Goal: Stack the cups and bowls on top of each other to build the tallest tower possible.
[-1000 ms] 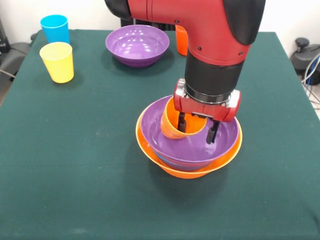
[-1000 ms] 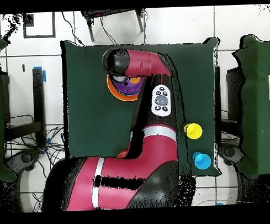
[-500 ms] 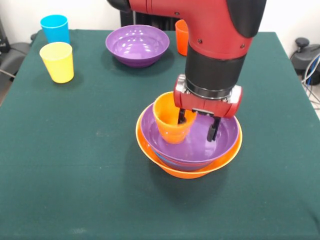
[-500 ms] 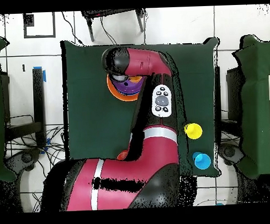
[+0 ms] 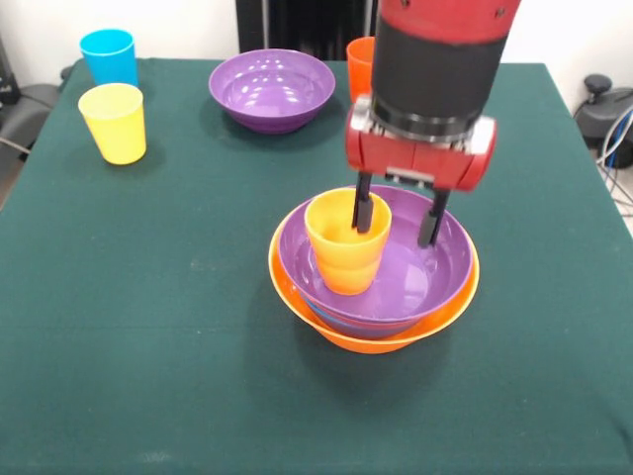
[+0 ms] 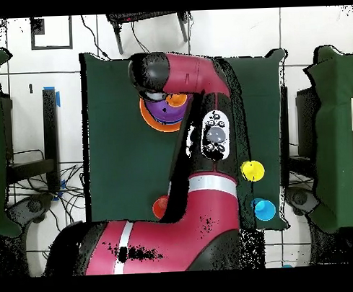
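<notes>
Centrally on the green tabletop (image 5: pixel 148 327) stands the tower (image 5: pixel 374 297), so far more than three pieces high: the large orange bowl (image 5: pixel 336 332) as base, a blue bowl and a wide purple bowl (image 5: pixel 435 262) nested inside it, and an orange cup (image 5: pixel 346 242) standing upright, mouth up, on the purple bowl's floor toward its left side. The widest piece sits lowest, presumably so that each smaller piece has a hollow to settle into and cannot slide off.

The hand (image 5: pixel 396 213) hangs over the bowls with its two dark fingers (image 5: pixel 432 220) pointing straight down and spread apart. One finger dips inside the cup's mouth near the rim and the other hangs outside over the purple bowl, so they straddle the cup wall on its right side. Whether the inner finger touches the wall cannot be told; the hand does not appear to be clamping anything, and the cup rests on its own weight.

Remaining pieces wait at the far edge: a second purple bowl (image 5: pixel 272 89), a red-orange cup (image 5: pixel 358 69) partly hidden behind the arm, and at the left a yellow cup (image 5: pixel 114 121) with a light blue cup (image 5: pixel 109 54) just behind it. In the overhead view the arm covers part of the stack, leaving the orange rim (image 6: pixel 151 122), purple bowl and orange cup visible, with the yellow cup (image 6: pixel 252 171) and blue cup (image 6: pixel 263 208) off to one side.

Judged from this layout, the cup placement looks complete and several pieces are not yet added.
</notes>
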### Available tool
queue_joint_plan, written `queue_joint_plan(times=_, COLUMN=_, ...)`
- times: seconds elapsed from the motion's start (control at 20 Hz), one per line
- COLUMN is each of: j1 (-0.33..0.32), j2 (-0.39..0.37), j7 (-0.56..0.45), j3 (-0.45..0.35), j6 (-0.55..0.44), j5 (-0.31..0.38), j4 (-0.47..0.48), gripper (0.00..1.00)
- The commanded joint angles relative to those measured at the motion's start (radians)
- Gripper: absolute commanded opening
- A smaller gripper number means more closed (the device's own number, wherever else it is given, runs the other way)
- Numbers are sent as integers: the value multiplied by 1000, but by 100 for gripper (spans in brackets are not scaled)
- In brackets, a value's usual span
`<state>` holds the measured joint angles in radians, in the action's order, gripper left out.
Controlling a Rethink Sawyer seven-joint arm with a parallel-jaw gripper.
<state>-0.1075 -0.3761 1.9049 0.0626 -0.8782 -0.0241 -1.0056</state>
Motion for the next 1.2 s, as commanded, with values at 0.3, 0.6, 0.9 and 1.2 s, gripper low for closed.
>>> queue_joint_plan(times=0.3, j1=-11, j2=-101, j7=-4, j3=-71, j6=-109, j5=3, j4=-143, gripper=100)
queue_joint_plan(times=0.6, j1=-11, j2=-105, j7=3, j3=-73, j6=-118, j5=5, j4=-141, gripper=100)
queue_joint_plan(times=0.9, j1=-17, j2=-103, j7=1, j3=-71, j6=-122, j5=9, j4=-143, gripper=100)
queue_joint_plan(times=1.2, j1=-30, j2=-102, j7=-19, j3=-81, j6=-128, j5=9, j4=-140, gripper=100)
